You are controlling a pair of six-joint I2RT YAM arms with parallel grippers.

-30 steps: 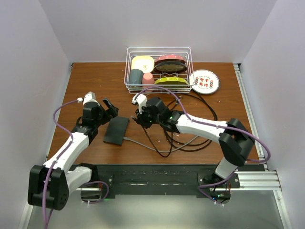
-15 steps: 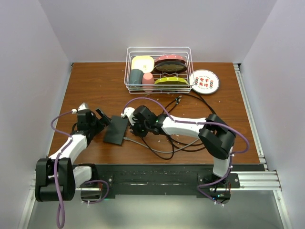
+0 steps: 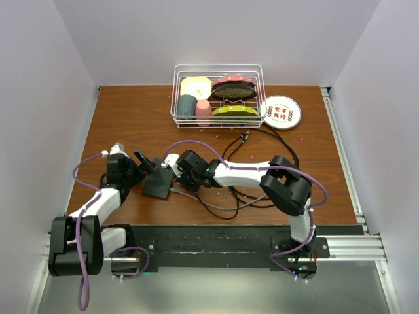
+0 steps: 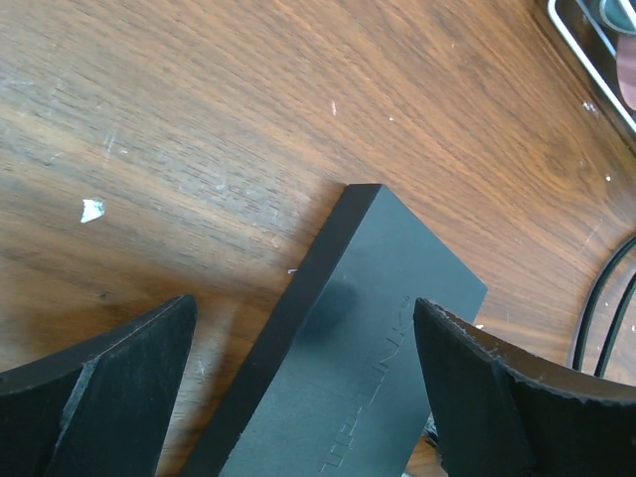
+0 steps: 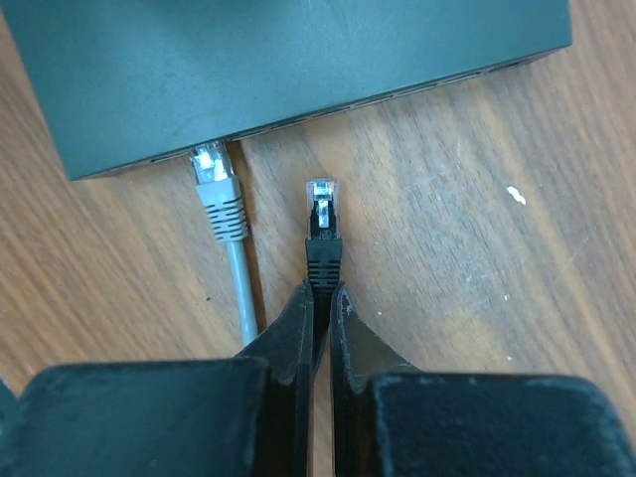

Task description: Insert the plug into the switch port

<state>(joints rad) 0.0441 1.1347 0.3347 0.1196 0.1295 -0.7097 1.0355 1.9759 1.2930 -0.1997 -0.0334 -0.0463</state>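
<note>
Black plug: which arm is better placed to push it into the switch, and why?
Right: the right gripper is shut on the black plug, tip facing the switch. The left gripper is open, straddling it.

Left white-and-black robot arm (image 3: pixel 98 201): low, angled forward and rightward; black two-finger left gripper (image 3: pixel 146 162) spread wide. Right white-and-black robot arm (image 3: pixel 242 173): elbow bent, forearm stretched leftward; black two-finger right gripper (image 5: pixel 320 298) pinched nearly closed on black cable plug (image 5: pixel 320 224). Grippers near each other, apart.
</note>
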